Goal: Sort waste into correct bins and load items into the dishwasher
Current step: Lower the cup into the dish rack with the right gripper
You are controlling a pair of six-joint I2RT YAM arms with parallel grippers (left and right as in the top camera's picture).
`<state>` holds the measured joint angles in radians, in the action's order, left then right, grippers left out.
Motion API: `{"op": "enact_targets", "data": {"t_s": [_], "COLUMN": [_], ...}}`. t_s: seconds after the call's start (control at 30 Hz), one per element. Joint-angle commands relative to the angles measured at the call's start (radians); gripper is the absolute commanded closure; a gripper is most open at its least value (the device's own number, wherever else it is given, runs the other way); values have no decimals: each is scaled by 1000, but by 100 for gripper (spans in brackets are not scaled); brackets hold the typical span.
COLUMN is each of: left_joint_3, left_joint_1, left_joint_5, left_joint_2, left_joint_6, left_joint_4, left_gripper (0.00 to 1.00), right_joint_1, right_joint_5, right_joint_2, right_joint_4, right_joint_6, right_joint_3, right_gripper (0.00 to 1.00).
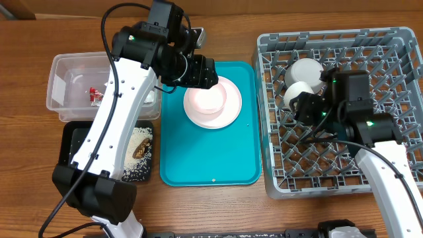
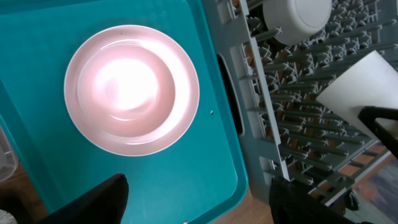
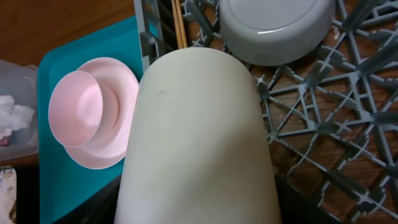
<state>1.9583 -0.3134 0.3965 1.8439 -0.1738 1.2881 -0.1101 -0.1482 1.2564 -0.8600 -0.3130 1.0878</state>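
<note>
White small cup [image 3: 199, 143], clamped in the right fingers [image 3: 295, 208] over the grey plastic lattice dish rack [image 3: 336, 143], may bump the round whitish bowl [image 3: 267, 31] just beside it or tip off the pegs on release; the left fingers [image 2: 106, 199] hang apart.

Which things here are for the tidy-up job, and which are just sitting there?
For the job: pale pink round plate, small pink bowl, round whitish bowl, white cup, grey plastic dish rack, clear plastic tub, black plastic tray, red snack wrapper, white paper napkin, rice scraps.
Just there: teal plastic serving tray, wooden table.
</note>
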Motion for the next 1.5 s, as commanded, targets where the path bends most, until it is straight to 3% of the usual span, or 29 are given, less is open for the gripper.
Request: {"op": "enact_targets", "data": {"t_s": [0.0,0.6,0.73,0.8,0.97,1.27,1.47], "left_joint_3": [-2,-5,-5,-5,-5,-5,-5], "left_joint_1": [-10,-11,-11,-11,-11,-15,-15], "left_joint_5": [-43,-68,-68,-68,-68,-68,-101], "left_joint_2": [8,15,15,15,15,15,15], "left_joint_6": [-28,-52,-52,-52,-52,-52,-52], "left_joint_4": [6,14,13,13,13,13,17], "left_gripper": [25,21,20,19,18,15,18], "right_joint_1": [-9,-9,-9,-9,-9,-9,-8], "right_joint_5": [29,16,16,16,16,16,16], "right_joint_2": [19,170,170,170,170,170,169], "right_joint_4": [-10,-54,-57,-63,-66,-65,-23], "right_joint_6": [5,6,6,6,6,6,38], "right_joint_3": [20,19,19,19,19,19,21], "right_gripper": [59,58,50,39,25,21,23]}}
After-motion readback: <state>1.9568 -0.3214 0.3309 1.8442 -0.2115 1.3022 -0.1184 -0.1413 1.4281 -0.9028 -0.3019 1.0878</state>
